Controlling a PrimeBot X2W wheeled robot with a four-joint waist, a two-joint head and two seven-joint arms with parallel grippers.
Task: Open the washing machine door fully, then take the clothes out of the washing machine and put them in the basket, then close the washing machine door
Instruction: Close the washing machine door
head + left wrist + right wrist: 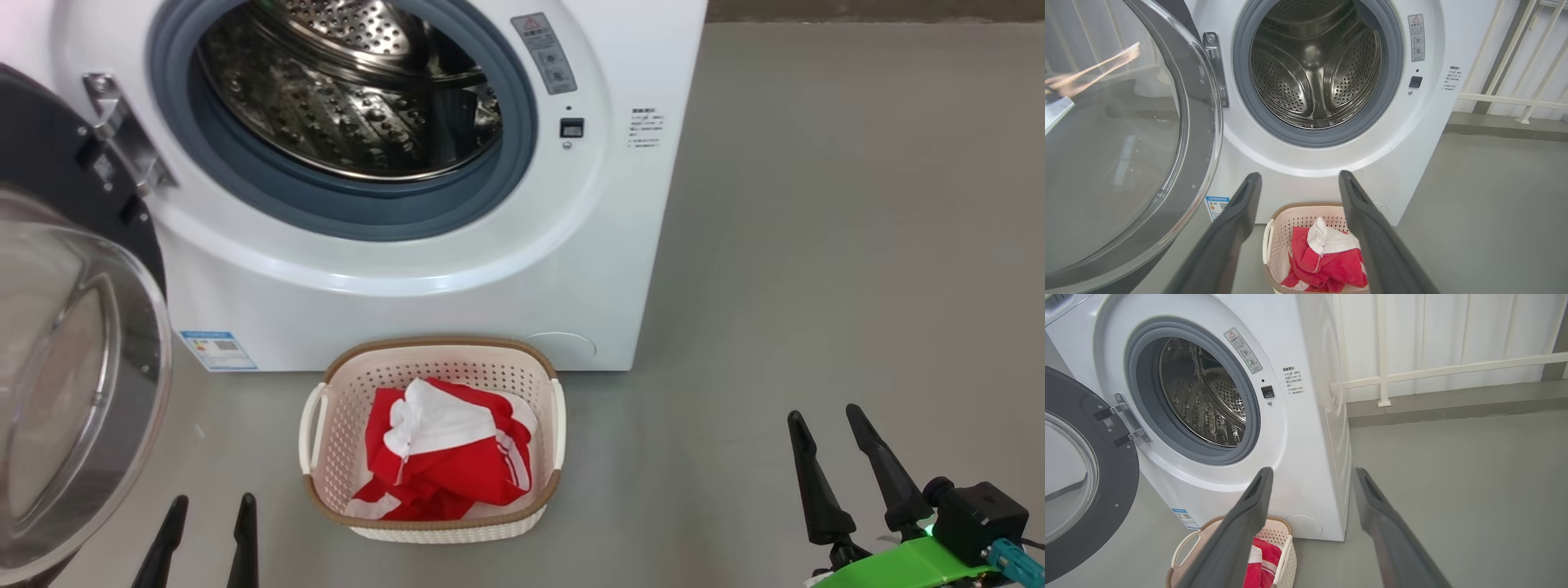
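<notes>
- The washing machine [457,269] stands on the grey floor [816,245]. Its door [73,392] hangs wide on the metal hinge [122,139] at our left, with the bulging glass turned toward us.
- Inside the grey rubber ring [392,216] we see the steel drum [351,106], its perforated wall and ribs bare and shiny.
- The basket [433,345] sits on the floor just in front of the machine, below the round opening and near the blue sticker [216,349].
- The clothes [445,461], red with white panels, lie bunched inside the basket, resting on its bottom and against its near wall.
- Our left gripper [214,498] is low at the lower left, beside the bottom edge of the door. Its jaws are spread wide and grip nothing.
- Our right gripper [824,412] is at the lower right, well apart from the basket, over bare floor. Its jaws are also spread wide and grip nothing.
</notes>
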